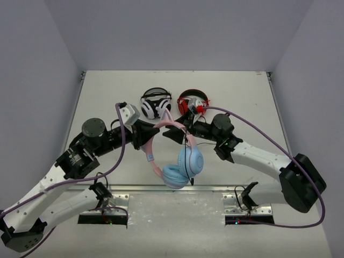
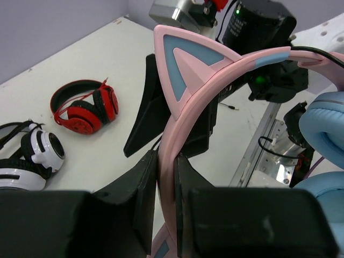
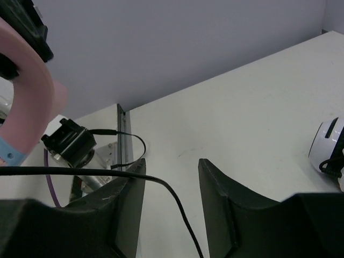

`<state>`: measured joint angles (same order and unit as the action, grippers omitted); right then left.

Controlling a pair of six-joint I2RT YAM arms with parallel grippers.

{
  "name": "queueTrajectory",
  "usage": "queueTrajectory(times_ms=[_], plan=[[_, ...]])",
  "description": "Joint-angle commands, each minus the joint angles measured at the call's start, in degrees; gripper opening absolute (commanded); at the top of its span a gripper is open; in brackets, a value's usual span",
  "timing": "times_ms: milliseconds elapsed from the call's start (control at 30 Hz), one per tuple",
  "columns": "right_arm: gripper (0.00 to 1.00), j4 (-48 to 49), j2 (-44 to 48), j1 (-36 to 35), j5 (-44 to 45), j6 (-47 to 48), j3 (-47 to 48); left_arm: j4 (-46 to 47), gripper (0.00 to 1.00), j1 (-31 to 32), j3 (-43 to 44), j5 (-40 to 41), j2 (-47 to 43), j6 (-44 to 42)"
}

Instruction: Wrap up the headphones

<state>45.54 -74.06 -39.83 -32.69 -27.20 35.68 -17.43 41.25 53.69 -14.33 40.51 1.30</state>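
Headphones (image 1: 189,160) are hanging in the air over the near edge of the desk (image 1: 242,97), carried by the left gripper (image 1: 149,134). Its jaws are clamping flat on the pink headband (image 2: 171,161) just below one cat ear (image 2: 185,70). In the top view the long axis is running from the clamp at about 11 o'clock down to the two blue ear cups (image 1: 173,176) at about 5 o'clock. The thin black cable (image 1: 186,141) is dropping across the upper cup. The right gripper (image 1: 174,133) is sitting just beside the headband at its 3 o'clock side, so it is the nearer free arm. Its jaws are standing apart and gripping nothing. In the right wrist view the cable (image 3: 177,207) is crossing one fingertip (image 3: 134,185) and trailing down through the gap; whether it is touching the pad cannot be told. Judgement: the cable is already lying between those jaws, so closing on it looks like the coming step before any winding round the band. White-and-black headphones (image 1: 156,104) and red-and-black headphones (image 1: 192,103) are lying at 12 o'clock, well apart from the work.
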Motion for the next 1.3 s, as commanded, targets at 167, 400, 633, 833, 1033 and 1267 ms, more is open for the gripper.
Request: queueTrajectory(times_ms=[167,400,633,833,1033,1267], plan=[[0.45,8.7,-3.0,0.9,-2.8,-2.1,0.0,7.0,0.00,-0.3,8.7,8.3,-0.7,5.7],[0.37,12.1,-4.4,2.0,-4.6,-3.6,-1.7,6.4,0.00,-0.3,12.2,16.9,-1.0,8.5],[0.22,16.9,-6.7,2.3,-6.2,-6.5,-4.0,8.6,0.00,-0.3,13.1,30.1,-3.9,13.6],[0.25,18.3,-8.4,2.4,-6.6,-8.2,-3.2,9.3,0.00,-0.3,14.7,33.1,-4.4,16.0],[0.06,14.2,-8.5,2.3,-4.8,-8.0,-1.7,9.8,0.00,-0.3,14.3,38.2,-4.8,18.1],[0.01,8.3,-9.0,1.9,-2.7,-8.6,0.6,13.3,0.00,-0.3,13.5,44.6,-4.2,21.6]])
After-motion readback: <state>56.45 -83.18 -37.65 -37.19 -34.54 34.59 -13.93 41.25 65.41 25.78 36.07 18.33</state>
